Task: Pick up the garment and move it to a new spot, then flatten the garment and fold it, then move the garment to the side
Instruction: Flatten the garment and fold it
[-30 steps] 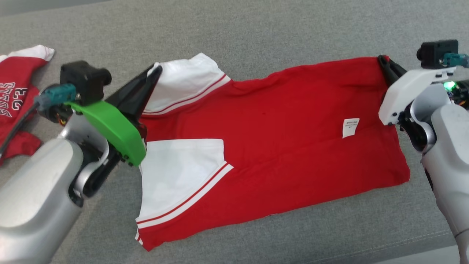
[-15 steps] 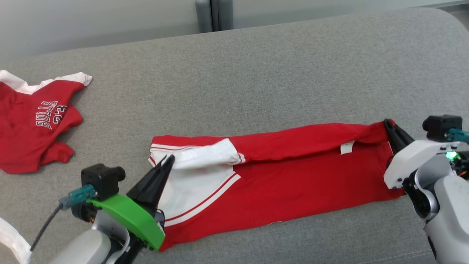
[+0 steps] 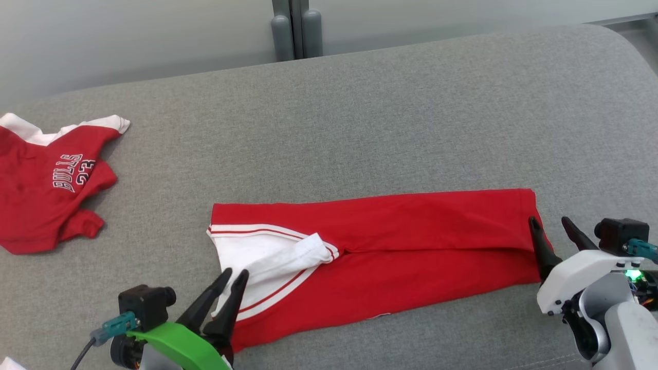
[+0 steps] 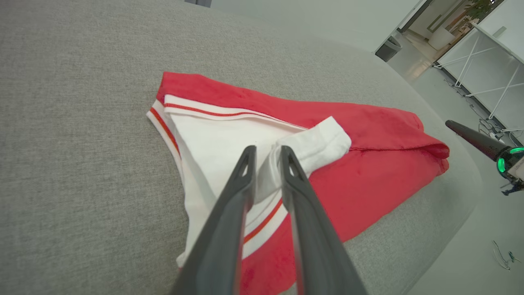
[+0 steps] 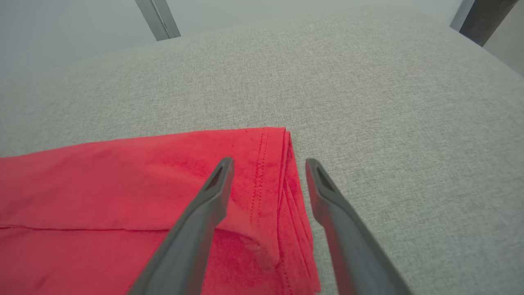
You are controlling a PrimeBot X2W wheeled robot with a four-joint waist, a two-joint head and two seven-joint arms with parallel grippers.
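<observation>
The garment (image 3: 411, 241) is red with white, red-striped sleeves and lies folded lengthwise into a long strip on the grey cushion (image 3: 360, 113). My left gripper (image 3: 235, 272) hovers at the near edge of the white sleeve, its fingers a narrow gap apart. In the left wrist view the left gripper (image 4: 267, 149) points at the garment's (image 4: 368, 164) white sleeve, whose cuff is rolled back; cloth shows through the gap. My right gripper (image 3: 549, 221) stands open at the strip's right end. In the right wrist view the right gripper (image 5: 269, 164) straddles the garment's (image 5: 102, 184) stitched hem without gripping it.
A second red jersey (image 3: 46, 190) with white lettering lies crumpled at the far left. Grey posts (image 3: 295, 31) rise behind the cushion. The cushion's front edge runs along the lower right, and its rounded right end drops off to the floor (image 4: 470, 254).
The garment's far half has come over onto the near half, making a narrow strip. Both grippers were shut on its corners and have opened and let go. The head camera has tilted up.
</observation>
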